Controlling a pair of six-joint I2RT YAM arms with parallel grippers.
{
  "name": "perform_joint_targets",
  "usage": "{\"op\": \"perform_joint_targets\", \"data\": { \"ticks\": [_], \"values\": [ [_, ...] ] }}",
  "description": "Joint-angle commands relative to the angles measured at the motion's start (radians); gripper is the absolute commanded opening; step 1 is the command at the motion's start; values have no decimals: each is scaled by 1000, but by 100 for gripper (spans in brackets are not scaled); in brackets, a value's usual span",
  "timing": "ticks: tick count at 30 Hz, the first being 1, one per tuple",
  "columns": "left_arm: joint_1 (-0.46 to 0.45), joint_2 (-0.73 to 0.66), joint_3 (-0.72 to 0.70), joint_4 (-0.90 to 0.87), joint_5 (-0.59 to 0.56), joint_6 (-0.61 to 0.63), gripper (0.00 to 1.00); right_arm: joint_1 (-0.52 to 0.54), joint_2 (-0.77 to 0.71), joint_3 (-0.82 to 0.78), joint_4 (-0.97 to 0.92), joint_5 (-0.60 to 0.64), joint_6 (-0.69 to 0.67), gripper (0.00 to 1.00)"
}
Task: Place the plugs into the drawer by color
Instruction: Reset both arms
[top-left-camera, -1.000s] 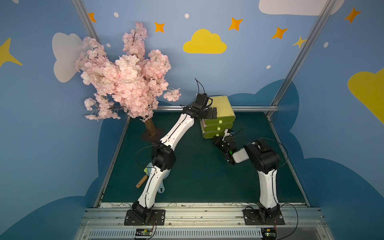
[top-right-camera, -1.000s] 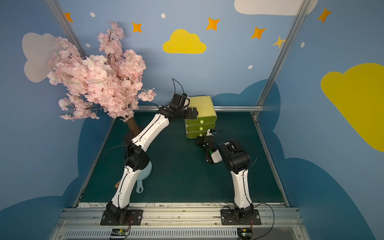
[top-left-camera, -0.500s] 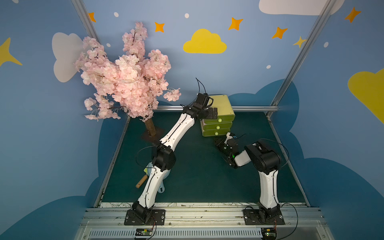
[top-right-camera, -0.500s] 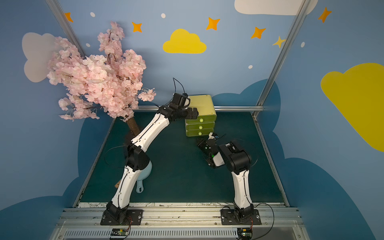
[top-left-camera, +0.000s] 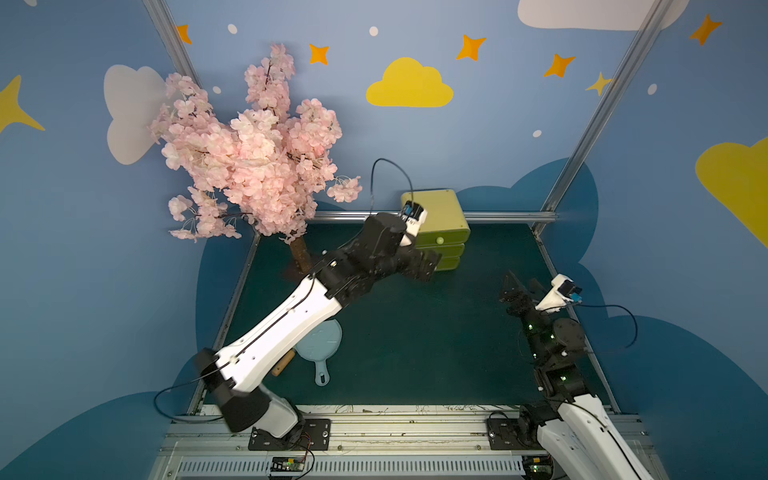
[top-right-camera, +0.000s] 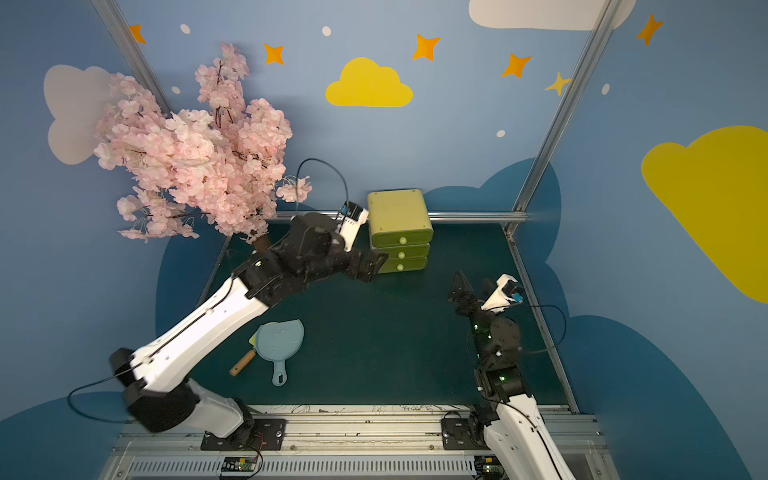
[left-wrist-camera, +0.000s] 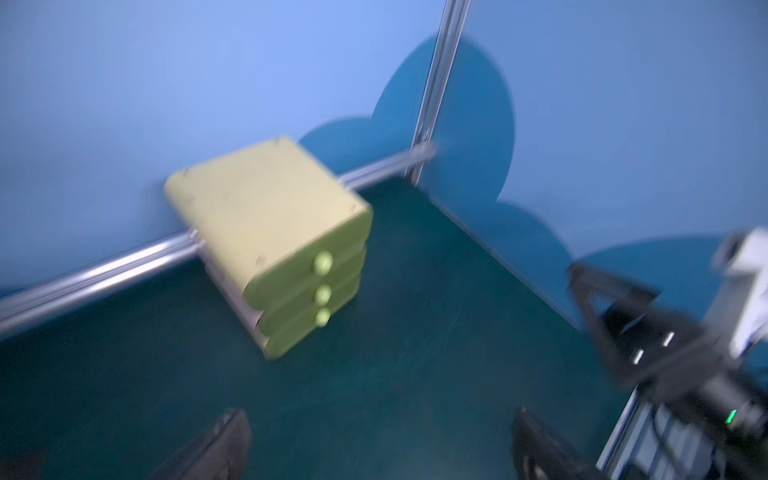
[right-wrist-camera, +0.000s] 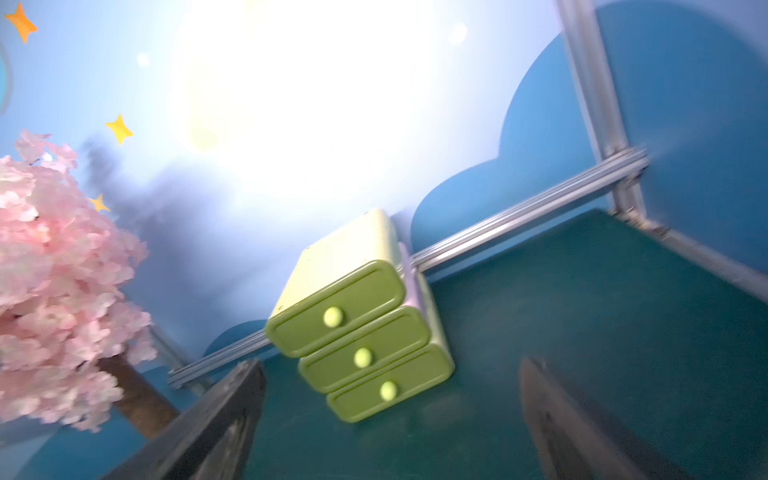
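The drawer (top-left-camera: 442, 216) (top-right-camera: 399, 216) is a yellow-green chest against the back rail, and its three drawers are all pushed in. It also shows in the left wrist view (left-wrist-camera: 270, 208) and the right wrist view (right-wrist-camera: 353, 291). My left gripper (top-left-camera: 430, 262) (top-right-camera: 375, 267) hangs just left of the chest's lower front, open, with nothing between its fingers (left-wrist-camera: 224, 440). My right gripper (top-left-camera: 521, 284) (top-right-camera: 473, 286) sits further right above the mat. It is open and empty, and its fingers (right-wrist-camera: 224, 415) point at the chest. No plugs show in any view.
A pink blossom tree (top-left-camera: 253, 153) stands at the back left. A light-blue paddle (top-right-camera: 278, 338) lies front left on the green mat (top-left-camera: 415, 332), beside a wooden-handled tool (top-right-camera: 243, 363). Metal rails (top-left-camera: 507, 216) and blue walls close in the mat.
My right gripper has opened and drawn back to the right, away from the chest's front. My left gripper has moved from the top drawer's side down towards the lower front.
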Motion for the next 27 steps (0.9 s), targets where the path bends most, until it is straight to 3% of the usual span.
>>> {"op": "perform_joint_targets", "data": {
  "ticks": [1, 2, 5, 6, 8, 10, 13, 15, 17, 19, 21, 27],
  "values": [
    [66, -143, -569, 458, -342, 272, 100, -52, 164, -170, 97, 173, -227, 98],
    [141, -204, -703, 531, -322, 274, 100, -66, 229, -131, 75, 112, -269, 98],
    [444, -337, -1015, 735, -80, 137, 99, -72, 416, 72, -211, 83, -320, 98],
    [525, -340, -1090, 844, -26, 101, 99, -63, 474, 83, -178, 62, -353, 98],
    [639, -273, -1105, 871, 58, 116, 98, -51, 615, 25, 71, 71, -377, 98],
    [662, -160, -1106, 955, 54, 155, 98, -53, 697, -7, 288, 87, -419, 98],
    [705, -24, -1094, 1106, 91, 155, 98, -101, 735, 54, 200, -24, -487, 98],
    [717, 39, -1073, 1142, 171, 224, 98, -132, 818, 45, 297, -85, -492, 98],
    [757, 98, -1079, 1203, 150, 169, 98, -153, 900, 54, 371, -88, -467, 98],
    [812, 183, -1115, 1360, 260, 141, 99, -204, 934, 120, 288, -159, -432, 98],
    [817, 190, -1068, 1280, 233, 119, 98, -217, 912, 154, 169, -191, -433, 98],
    [844, 195, -1051, 1242, 274, 100, 98, -195, 918, 161, 166, -183, -461, 98]
  ]
}}
